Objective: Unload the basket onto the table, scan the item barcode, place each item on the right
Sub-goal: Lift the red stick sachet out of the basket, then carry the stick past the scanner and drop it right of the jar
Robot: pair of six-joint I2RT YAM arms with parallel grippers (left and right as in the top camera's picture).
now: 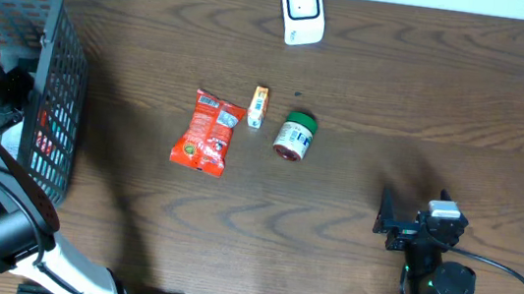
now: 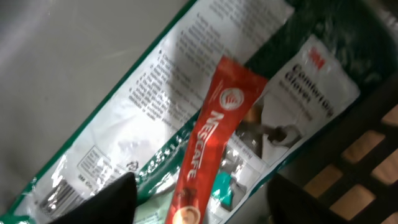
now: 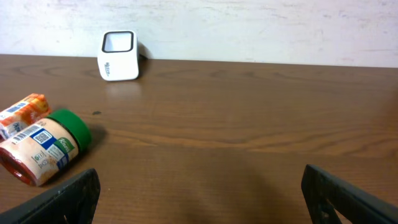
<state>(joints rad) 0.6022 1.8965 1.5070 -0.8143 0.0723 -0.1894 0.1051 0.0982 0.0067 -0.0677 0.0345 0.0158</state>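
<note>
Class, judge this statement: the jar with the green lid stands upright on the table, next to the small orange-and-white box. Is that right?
Not quite. The jar does not stand upright: it lies on its side, green lid pointing sideways, as the right wrist view shows. The rest holds: it is on the table, next to the small orange-and-white box.

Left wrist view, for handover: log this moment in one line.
left end effector: open over Nescafe stick in basket | right end effector: open

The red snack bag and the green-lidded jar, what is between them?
A small orange-and-white box lies between the bag and jar, seen in the overhead view.
</note>
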